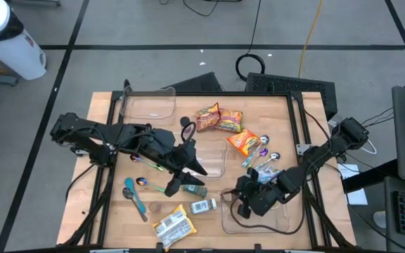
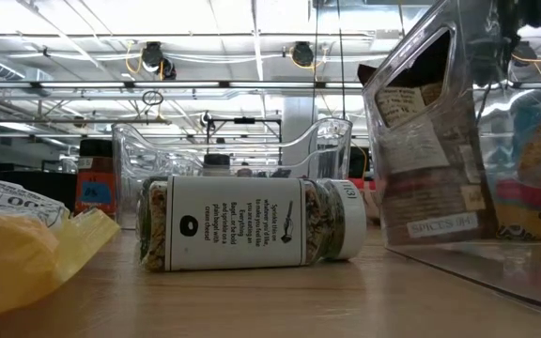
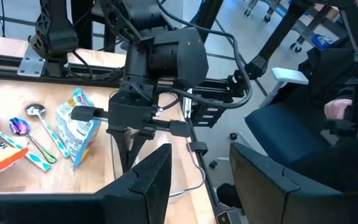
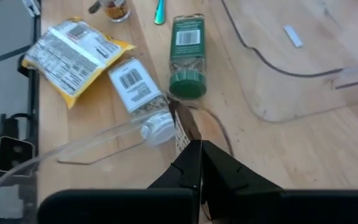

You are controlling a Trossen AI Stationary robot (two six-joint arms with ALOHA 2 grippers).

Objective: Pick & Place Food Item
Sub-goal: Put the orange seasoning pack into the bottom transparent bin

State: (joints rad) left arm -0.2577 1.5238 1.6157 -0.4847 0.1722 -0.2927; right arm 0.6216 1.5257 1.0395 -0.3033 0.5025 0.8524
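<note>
spice packet (image 4: pixel 180 127) pinched by right pincer (image 4: pixel 199 163).

Three clear trays (image 1: pixel 146 105), three orange snack packets (image 1: pixel 207 117), two spice jars (image 1: pixel 194 190), one yellow packet (image 1: pixel 174 225), several spoons (image 1: pixel 267 160).

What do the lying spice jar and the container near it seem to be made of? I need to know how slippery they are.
The spice jar looks like clear glass or hard plastic: its contents show through beside a matte white paper label, and its cap is white, probably plastic. The container behind it looks like clear glossy plastic, since the room shows through and ceiling lights glint on its rim.
</note>
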